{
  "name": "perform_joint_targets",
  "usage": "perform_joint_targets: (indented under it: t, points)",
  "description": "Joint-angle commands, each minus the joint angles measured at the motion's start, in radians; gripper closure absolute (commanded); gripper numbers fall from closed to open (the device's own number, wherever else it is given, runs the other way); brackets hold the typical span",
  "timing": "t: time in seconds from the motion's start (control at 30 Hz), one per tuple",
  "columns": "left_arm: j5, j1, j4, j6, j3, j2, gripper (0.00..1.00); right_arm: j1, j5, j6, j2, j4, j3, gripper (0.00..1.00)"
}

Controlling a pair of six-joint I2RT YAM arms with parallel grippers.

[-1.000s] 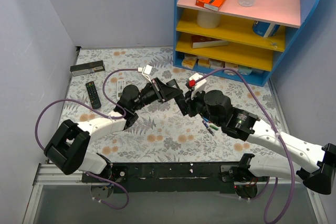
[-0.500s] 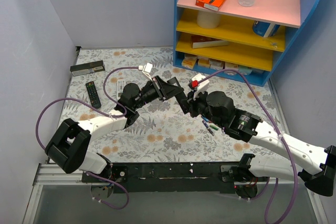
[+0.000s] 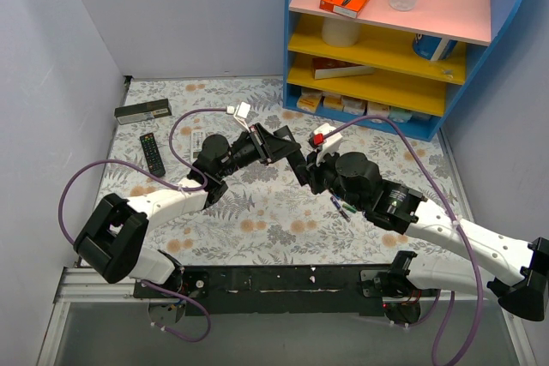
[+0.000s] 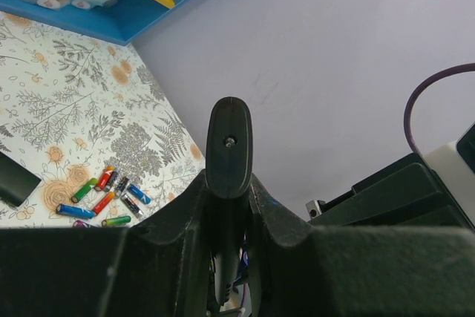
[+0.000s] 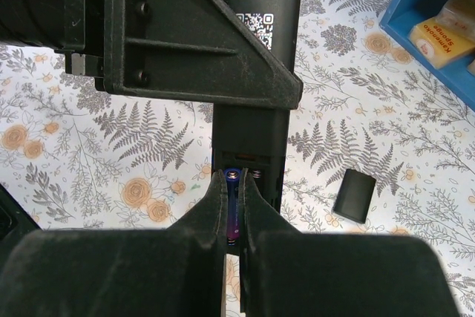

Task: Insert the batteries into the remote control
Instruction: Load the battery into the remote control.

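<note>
My left gripper [image 3: 276,147] is shut on the long black remote control [image 3: 294,163] and holds it above the table; in the left wrist view the remote [image 4: 228,146] stands on edge between my fingers. Its back faces the right wrist camera, battery bay open [image 5: 256,155]. My right gripper [image 5: 234,183] is shut on a blue-purple battery [image 5: 233,209] that sits in the left slot of the bay. Several loose batteries [image 4: 107,198] lie on the floral table, also visible in the top view [image 3: 344,208].
The black battery cover [image 5: 353,195] lies on the table right of the remote. A shorter black remote [image 3: 152,153] and a dark flat box [image 3: 143,111] lie at the far left. A blue shelf unit [image 3: 377,117] stands at the back right.
My right gripper has barely moved. The left arm has hardly moved.
</note>
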State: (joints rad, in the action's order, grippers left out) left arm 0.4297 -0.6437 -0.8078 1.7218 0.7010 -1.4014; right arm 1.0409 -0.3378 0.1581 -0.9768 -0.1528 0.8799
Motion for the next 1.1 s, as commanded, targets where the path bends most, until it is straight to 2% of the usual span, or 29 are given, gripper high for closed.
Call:
perform_joint_targets:
  t: [0.0,0.13,0.23,0.7,1.07]
  points:
    - [0.004,0.001,-0.085,0.025,0.057,0.028,1.0,0.004,-0.003,0.015,-0.003,-0.03,-0.016,0.95]
    - [0.035,-0.001,-0.105,0.024,0.06,0.013,1.0,0.002,-0.003,0.015,-0.017,-0.031,-0.01,0.87]
    - [0.047,-0.001,-0.126,0.033,0.06,0.009,1.0,0.002,-0.009,0.023,-0.02,-0.019,-0.01,0.85]
    - [0.027,0.001,-0.251,0.237,-0.026,-0.016,1.0,0.002,-0.046,0.054,-0.002,0.038,-0.056,0.82]
    - [0.04,0.001,-0.255,0.285,-0.043,-0.019,1.0,0.002,-0.056,0.052,0.004,0.055,-0.062,0.75]
